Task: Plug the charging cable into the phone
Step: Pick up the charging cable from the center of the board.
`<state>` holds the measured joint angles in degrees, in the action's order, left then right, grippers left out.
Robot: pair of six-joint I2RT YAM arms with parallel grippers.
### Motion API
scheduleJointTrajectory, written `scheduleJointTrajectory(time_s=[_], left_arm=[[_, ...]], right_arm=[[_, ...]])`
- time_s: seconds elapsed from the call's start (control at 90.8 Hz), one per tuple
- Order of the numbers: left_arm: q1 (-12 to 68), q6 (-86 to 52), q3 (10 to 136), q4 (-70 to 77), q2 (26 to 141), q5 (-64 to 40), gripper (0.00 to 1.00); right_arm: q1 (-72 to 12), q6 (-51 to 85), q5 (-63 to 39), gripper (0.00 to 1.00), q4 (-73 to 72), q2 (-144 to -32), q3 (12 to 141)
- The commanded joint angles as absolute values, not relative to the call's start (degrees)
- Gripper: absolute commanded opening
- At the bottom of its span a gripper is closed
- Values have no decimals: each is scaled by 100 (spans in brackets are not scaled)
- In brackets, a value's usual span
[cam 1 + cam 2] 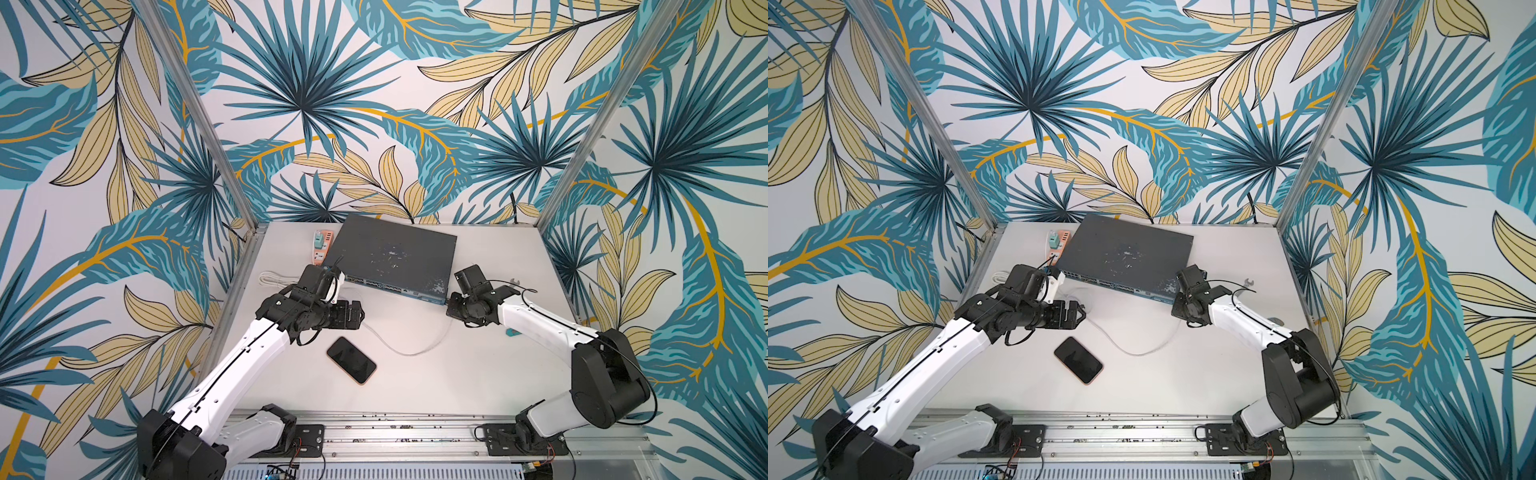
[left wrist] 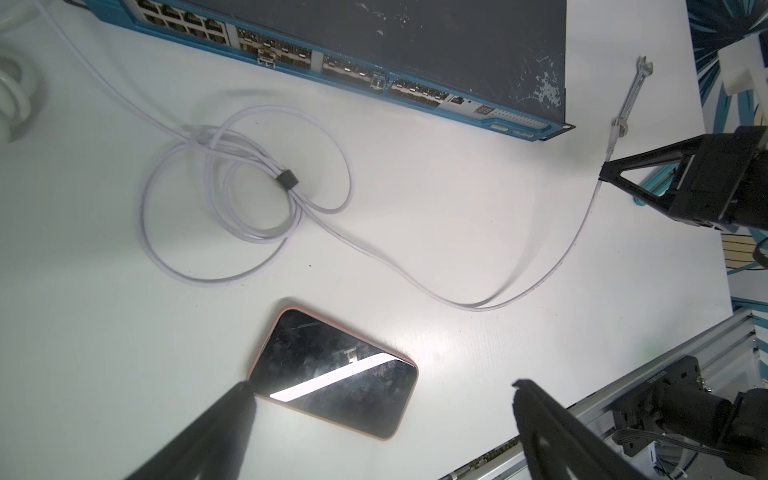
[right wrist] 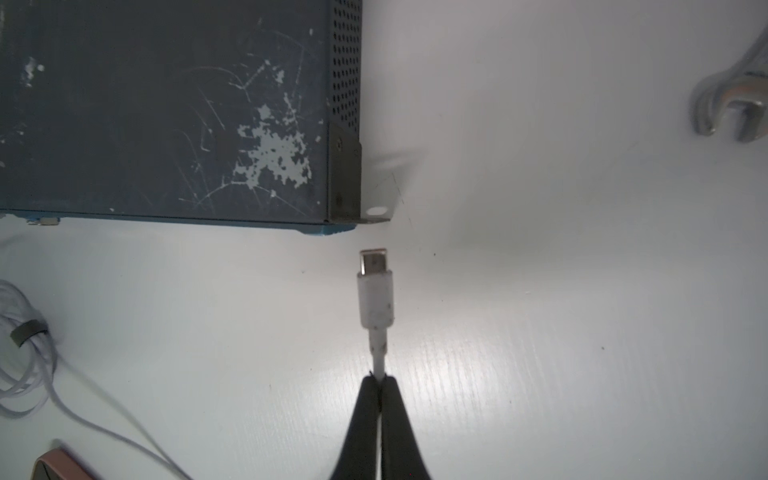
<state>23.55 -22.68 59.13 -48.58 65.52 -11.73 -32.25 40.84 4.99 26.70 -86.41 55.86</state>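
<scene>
Right fingers [image 3: 380, 380] pinch cable [image 3: 376, 299] — (seemingly lifted).

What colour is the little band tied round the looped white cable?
Dark grey, nearly black: the small band cinching the thin white charging cable, clearest in the left wrist view.

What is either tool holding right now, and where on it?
The right tool pinches the charging cable just behind its plug. The left tool holds nothing.

You have bare table [image 1: 457, 374] all round the phone [image 1: 351, 360] — only the network switch [image 1: 390, 253] and the cable's slack loop [image 1: 409, 352] crowd its far side.
</scene>
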Motion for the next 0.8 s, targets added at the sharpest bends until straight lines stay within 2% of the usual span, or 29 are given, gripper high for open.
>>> scheduleJointTrajectory(time_s=[0.0,0.375,0.793], left_arm=[[2296,-2417,6082,-4555,6574,-1427,100],[2082,-2918,6062,-3796,6630,-2016,100],[2070,-3703,6184,-2322,6966,-3002,100]], right_arm=[[-3257,3689,631,0,2467,-8447,5722],[-3253,2662,-215,0,1187,-8093,5913],[-3256,2116,-1670,0,635,-8702,6774]])
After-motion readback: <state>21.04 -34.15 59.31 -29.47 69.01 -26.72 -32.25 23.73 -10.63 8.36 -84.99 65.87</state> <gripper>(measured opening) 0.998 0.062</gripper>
